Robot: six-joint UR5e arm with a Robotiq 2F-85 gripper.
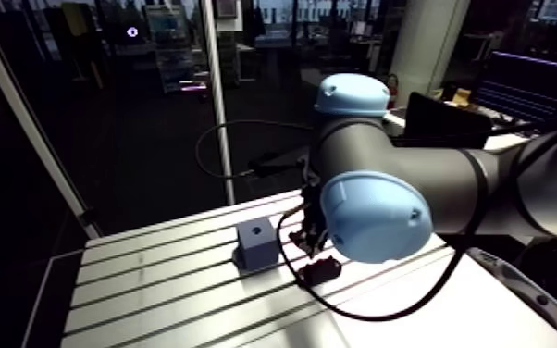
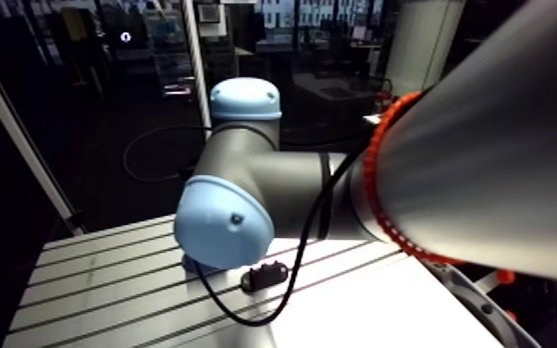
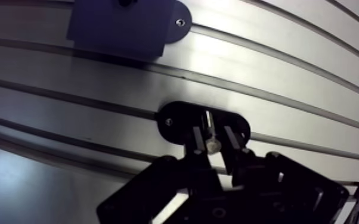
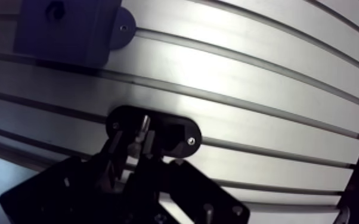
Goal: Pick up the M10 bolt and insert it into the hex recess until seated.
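End effector state: my end effector [image 3: 212,128] is clenched on the M10 bolt [image 3: 209,121], its two fingers [image 3: 198,142] close together with the bolt pinched between them.
Bolt against end effector: it sits between my fingertips, its shank running forward from them and its paler end turned back towards my wrist.
Bolt against holder: the bolt is low over the black holder [image 3: 179,119], above its middle. I cannot tell whether the two touch.
Bolt's look: bright silvery metal, short and slim, catching a streak of light along the shank. The thread is too small for me to read.
Holder: a flat black oval plate lying on the worktop [image 3: 289,101], across one of its slots.
Block: ahead of the holder, well apart from my fingers, stands a grey block [image 3: 116,30] in the worktop's far half. The arm view shows it upright, with the hole [image 1: 257,225] in its top face. I cannot tell whether that hole is hex.
Block's tabs: a rounded tab [image 3: 180,22] sticks out from each side of the block's foot, flat on the worktop, with a screw visible in one.
Counts: one bolt, one holder with two screw heads (one at each end), one block, one hole, two tabs, two fingers.
Worktop: slotted aluminium, the slots running along its length past holder and block.
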